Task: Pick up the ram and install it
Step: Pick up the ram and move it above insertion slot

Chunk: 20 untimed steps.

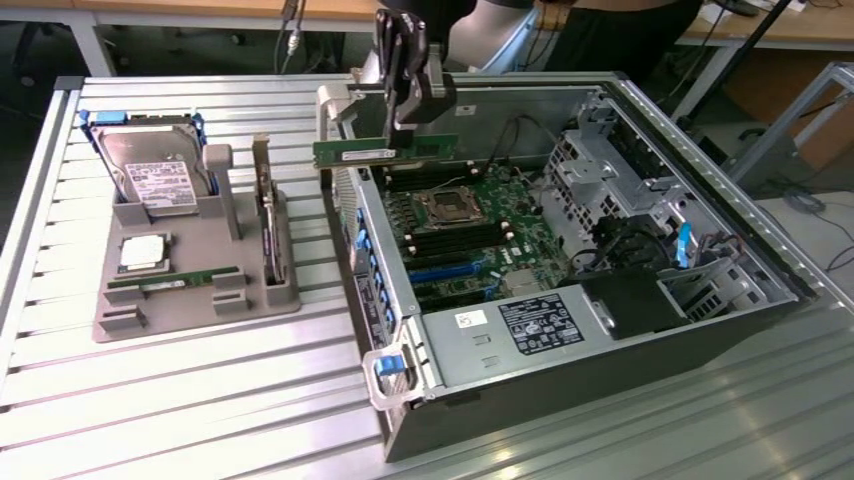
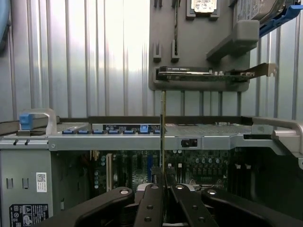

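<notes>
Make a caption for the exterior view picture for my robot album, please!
Robot pincer holds the green ram above the edge of the open computer case.

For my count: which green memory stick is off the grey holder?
The long green circuit-board stick held in the jaws above the computer case; the other lies in the grey holder.

- An open computer case lies on a slatted metal table, its motherboard facing up.
- In the exterior view, a grey holder tray sits at nine o'clock from the case.
- On the tray, a blue-railed hard drive lies at twelve o'clock, a square silver processor chip sits at nine o'clock, and an expansion card stands on edge at three o'clock.
</notes>
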Motion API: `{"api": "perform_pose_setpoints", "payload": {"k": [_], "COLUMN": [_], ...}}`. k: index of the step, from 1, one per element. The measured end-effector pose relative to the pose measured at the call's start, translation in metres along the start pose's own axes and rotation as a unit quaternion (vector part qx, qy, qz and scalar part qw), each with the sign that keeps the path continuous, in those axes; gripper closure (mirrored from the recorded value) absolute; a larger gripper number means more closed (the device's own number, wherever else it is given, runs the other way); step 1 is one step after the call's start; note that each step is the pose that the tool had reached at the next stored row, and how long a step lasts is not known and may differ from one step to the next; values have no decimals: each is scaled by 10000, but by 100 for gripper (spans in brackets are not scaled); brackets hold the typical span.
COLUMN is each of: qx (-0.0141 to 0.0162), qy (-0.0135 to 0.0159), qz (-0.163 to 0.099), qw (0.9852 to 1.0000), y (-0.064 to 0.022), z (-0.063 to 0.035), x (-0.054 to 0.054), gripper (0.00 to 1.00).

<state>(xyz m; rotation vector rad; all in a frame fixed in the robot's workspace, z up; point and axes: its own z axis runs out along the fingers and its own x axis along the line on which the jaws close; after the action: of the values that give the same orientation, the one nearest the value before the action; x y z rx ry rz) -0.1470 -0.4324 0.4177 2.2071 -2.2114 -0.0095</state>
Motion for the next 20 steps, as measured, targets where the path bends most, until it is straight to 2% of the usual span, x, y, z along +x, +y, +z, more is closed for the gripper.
{"api": "perform_pose_setpoints", "payload": {"k": [20], "qx": [0], "qy": [0], "qz": [0], "qw": [10000], "y": [-255], "z": [-5], "x": [0], "gripper": [88]}}
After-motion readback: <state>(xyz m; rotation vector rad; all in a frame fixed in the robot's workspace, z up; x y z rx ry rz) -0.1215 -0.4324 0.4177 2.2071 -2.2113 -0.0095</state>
